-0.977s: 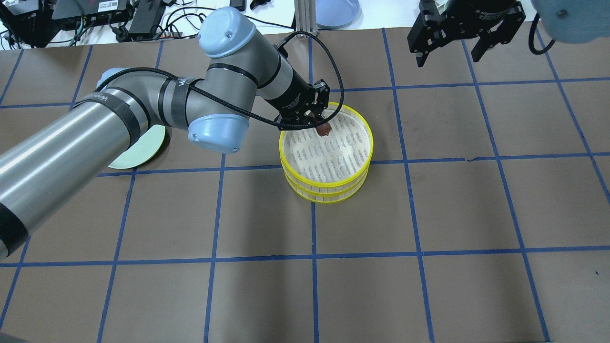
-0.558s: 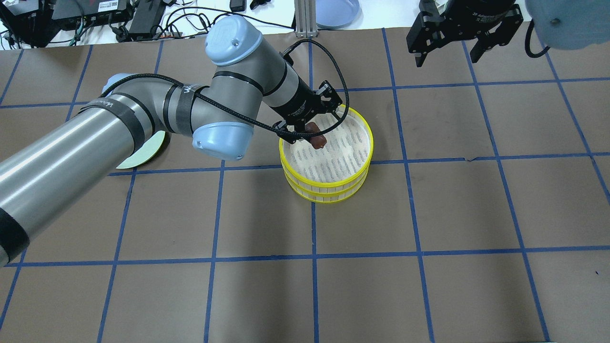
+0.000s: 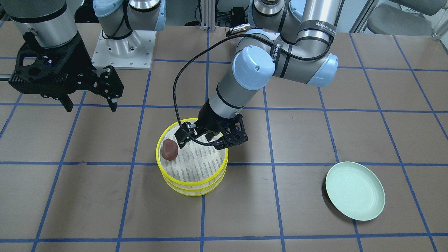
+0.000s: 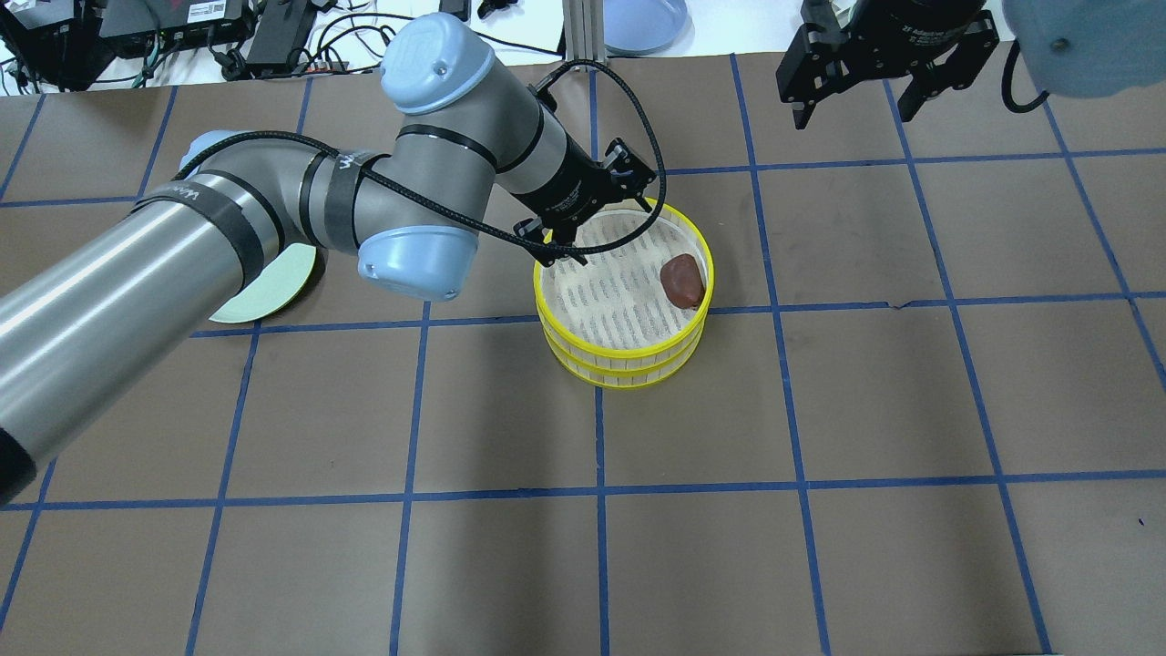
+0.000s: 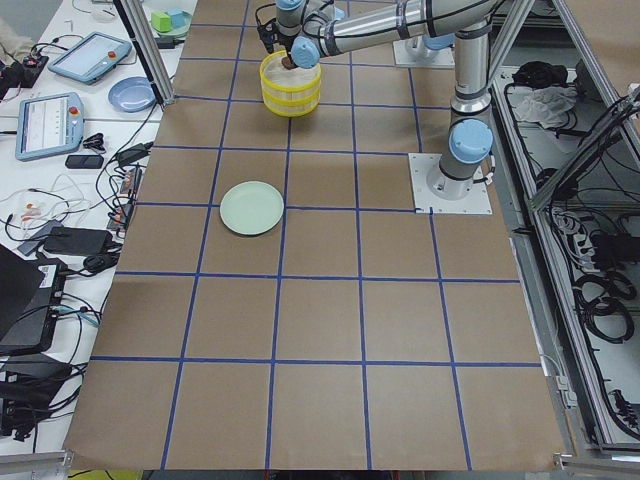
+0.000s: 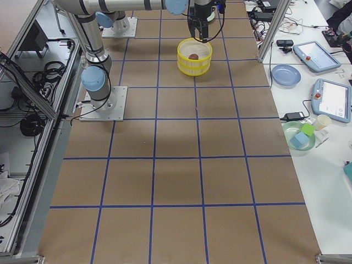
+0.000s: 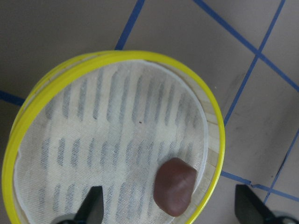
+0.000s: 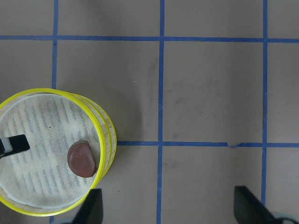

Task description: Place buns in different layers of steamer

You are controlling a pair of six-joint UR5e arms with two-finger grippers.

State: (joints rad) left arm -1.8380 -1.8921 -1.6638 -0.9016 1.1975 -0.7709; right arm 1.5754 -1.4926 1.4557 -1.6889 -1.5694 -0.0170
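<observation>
Two yellow-rimmed steamer tiers are stacked, the top tier on the bottom tier. The dark brown bun lies on the top tier's white mesh against its right wall; it also shows in the front view and the left wrist view. The cream-white bun is hidden from every view. My left gripper is open and empty, just above the top tier's far left rim. My right gripper is open and empty, raised at the far right of the table.
A pale green plate lies on the table's left half, partly under my left arm in the overhead view. A blue dish and cables sit beyond the far edge. The arm bases stand on the robot's side.
My left gripper held the brown bun over the top tier, then opened. The bun now lies at the tier's right side. The gripper drew back a little toward the far left rim.
</observation>
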